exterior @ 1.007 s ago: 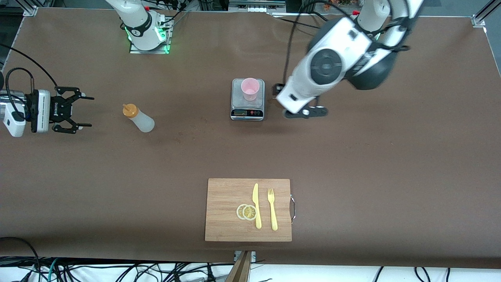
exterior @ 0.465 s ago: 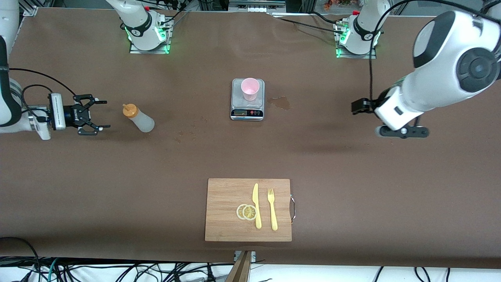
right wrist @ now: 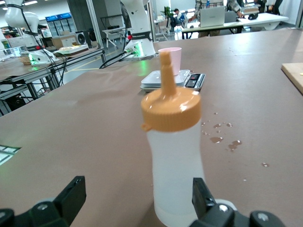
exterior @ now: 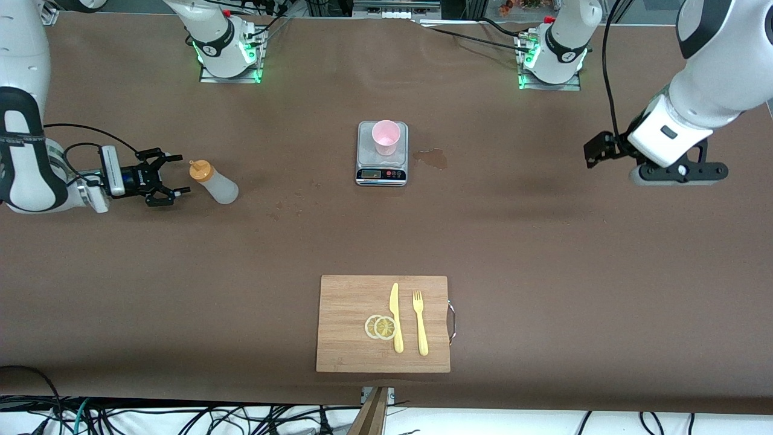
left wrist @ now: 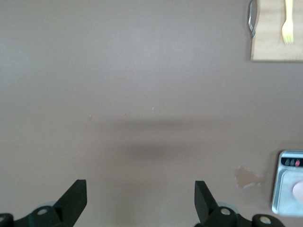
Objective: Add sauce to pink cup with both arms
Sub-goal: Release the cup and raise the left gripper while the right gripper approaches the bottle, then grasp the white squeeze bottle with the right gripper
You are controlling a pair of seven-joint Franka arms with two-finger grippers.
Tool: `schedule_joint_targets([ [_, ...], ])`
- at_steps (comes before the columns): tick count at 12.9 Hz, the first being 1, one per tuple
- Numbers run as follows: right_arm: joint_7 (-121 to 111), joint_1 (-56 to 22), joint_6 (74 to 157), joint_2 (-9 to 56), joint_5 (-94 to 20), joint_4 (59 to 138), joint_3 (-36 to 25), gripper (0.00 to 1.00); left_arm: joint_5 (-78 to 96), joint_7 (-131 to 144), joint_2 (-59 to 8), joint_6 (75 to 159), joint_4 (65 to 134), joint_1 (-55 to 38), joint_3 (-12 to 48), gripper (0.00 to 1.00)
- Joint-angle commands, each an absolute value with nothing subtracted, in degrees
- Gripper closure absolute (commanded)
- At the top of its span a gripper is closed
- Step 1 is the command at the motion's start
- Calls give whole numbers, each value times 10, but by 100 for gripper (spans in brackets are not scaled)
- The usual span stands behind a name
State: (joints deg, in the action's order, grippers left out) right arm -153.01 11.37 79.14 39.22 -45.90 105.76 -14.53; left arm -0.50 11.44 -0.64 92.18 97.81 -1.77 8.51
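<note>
The right hand sits wide open just beside the sauce on the counter, apparently about to grasp it; the pink cup stands on the scale; the left hand, open, waits over bare counter.

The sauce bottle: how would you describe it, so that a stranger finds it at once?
On the brown table, look toward the right arm's end, away from the scale. There the sauce bottle stands before the open right gripper: translucent whitish, with an orange nozzle cap.
</note>
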Motion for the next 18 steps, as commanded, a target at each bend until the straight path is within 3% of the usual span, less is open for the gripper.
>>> schedule_joint_targets([
  [1,-1550,120,778,416,-496,1052,-146,0,-11,96,0,901,980,-23,84,0],
  [5,-1549,115,780,423,-546,1049,-146,0,11,84,13,866,975,-20,86,0],
  [18,-1568,52,777,453,-625,1053,-140,0,20,64,13,862,974,-25,98,0],
])
